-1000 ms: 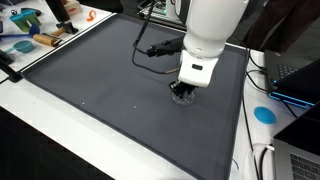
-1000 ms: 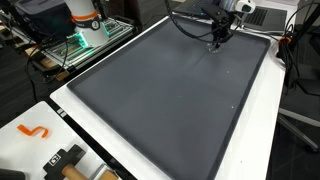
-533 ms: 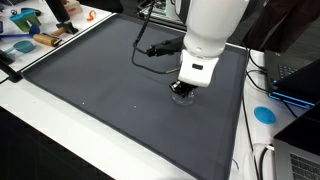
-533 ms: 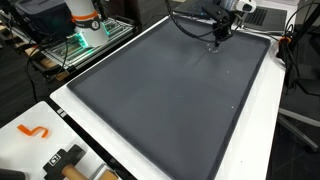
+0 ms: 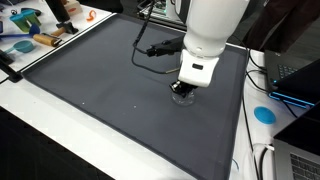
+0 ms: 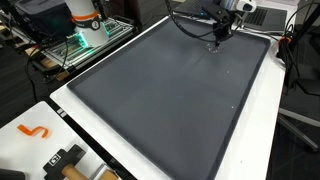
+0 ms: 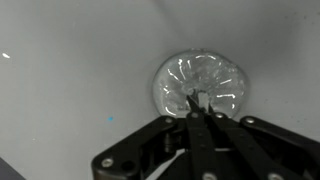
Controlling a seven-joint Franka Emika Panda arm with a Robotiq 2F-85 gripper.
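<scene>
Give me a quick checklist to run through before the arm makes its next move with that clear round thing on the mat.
1. Aim: ok. The gripper has its tips at the middle of the clear round piece in the wrist view.
2. Grip: cannot tell. The fingers stand together, but whether they pinch anything is hidden.
3. Seating: ok. The clear round piece lies flat on the grey mat.
4. Black cable: ok. It hangs from the arm above the mat, apart from the piece.
5. Blue disc: ok. It sits off the mat on the white table, away from the gripper.
</scene>
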